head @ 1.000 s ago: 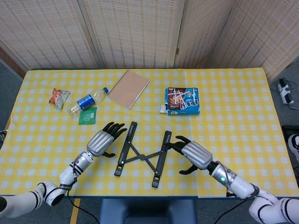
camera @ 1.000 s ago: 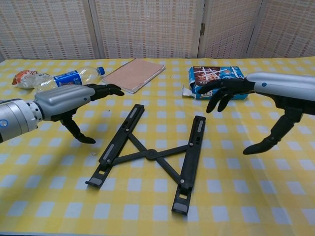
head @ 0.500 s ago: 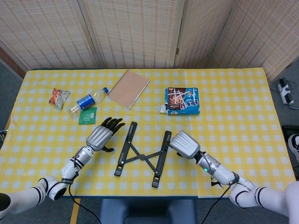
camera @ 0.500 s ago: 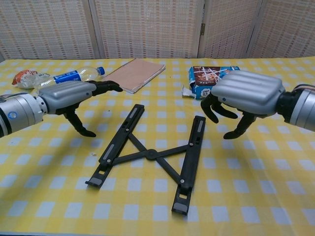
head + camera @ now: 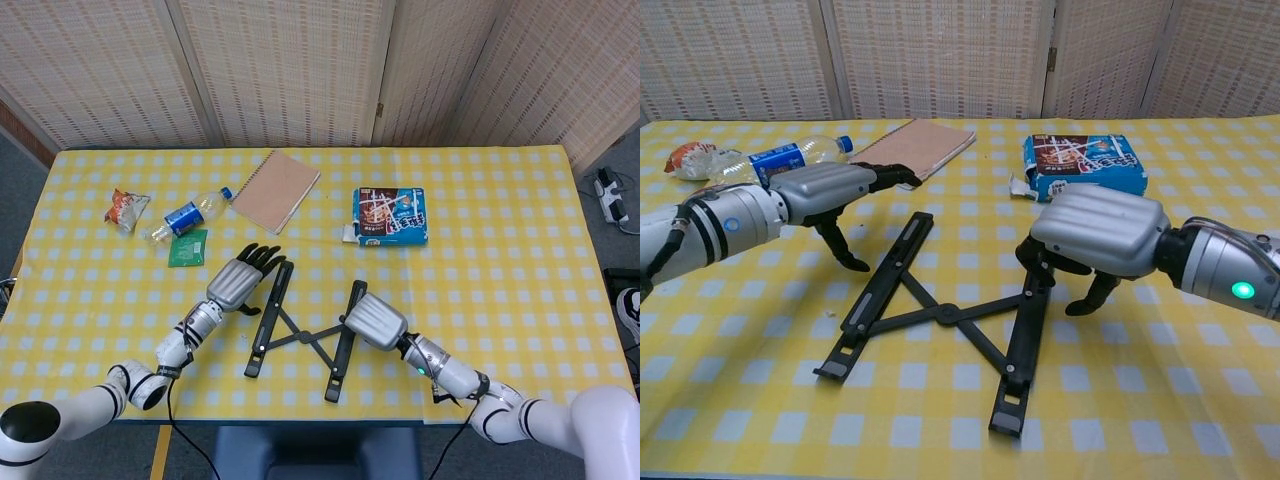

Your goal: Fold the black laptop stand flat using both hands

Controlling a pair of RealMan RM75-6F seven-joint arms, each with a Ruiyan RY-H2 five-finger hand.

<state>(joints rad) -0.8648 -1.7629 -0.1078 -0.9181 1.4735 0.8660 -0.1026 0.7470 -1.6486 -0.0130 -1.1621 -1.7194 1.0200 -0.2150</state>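
Laptop stand (image 5: 300, 332): black, lay spread in an X on the yellow checked surface (image 5: 520, 250), near the front edge and about midway across; two long rails joined by crossed struts at a central pivot. It was not folded.
Left rail (image 5: 880, 293): ran from the front toward the notebook, angled slightly; nothing rested on it.
Right rail (image 5: 1025, 325): its far end lay under the right hand.
Right hand (image 5: 1095, 232): palm down over the far end of the right rail, fingers curled downward around that end. In the chest view the fingertips (image 5: 1028, 252) appeared to touch the rail; whether they actually clasped it could not be told.
Left hand (image 5: 240, 281): held just left of the left rail's far end, fingers extended and apart, thumb pointing down toward the surface, holding nothing. In the chest view it stood clear of the rail.
Notebook (image 5: 276, 190): tan cover, spiral bound, lay flat beyond the stand, set at a slant.
Snack box (image 5: 391, 216): blue and brown, lay flat to the right of the notebook, well apart from the stand.
Bottle (image 5: 188, 215): clear plastic with blue label and cap, lay on its side at the left.
Green packet (image 5: 187, 247): flat, just in front of the bottle.
Wrapper (image 5: 125, 207): crumpled, orange and white, left of the bottle.
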